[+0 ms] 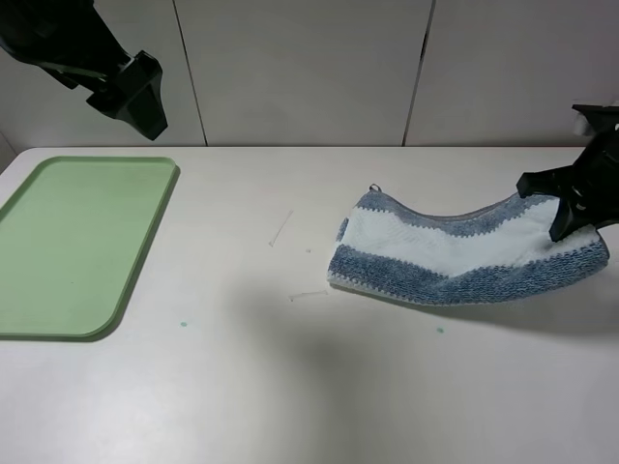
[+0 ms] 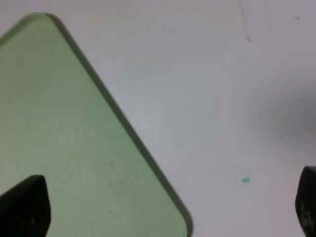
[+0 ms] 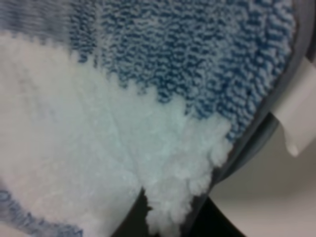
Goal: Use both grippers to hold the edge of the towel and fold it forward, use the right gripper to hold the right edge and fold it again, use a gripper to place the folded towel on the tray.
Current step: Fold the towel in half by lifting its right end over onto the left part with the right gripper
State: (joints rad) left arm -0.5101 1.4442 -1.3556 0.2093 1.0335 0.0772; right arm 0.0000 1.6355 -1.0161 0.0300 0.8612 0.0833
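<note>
Right pincer (image 1: 573,215), at the right edge of the frame, is clamped on the right end of the towel (image 1: 435,253), and we see that end raised off the counter (image 1: 290,387). The rest of the cloth lies at centre right, already doubled into a long striped band. We read this grip as the start of the second fold. Left pincer (image 1: 147,114) hangs spread wide at upper left above the green tray (image 1: 58,242), clear of the work, we judge.
</note>
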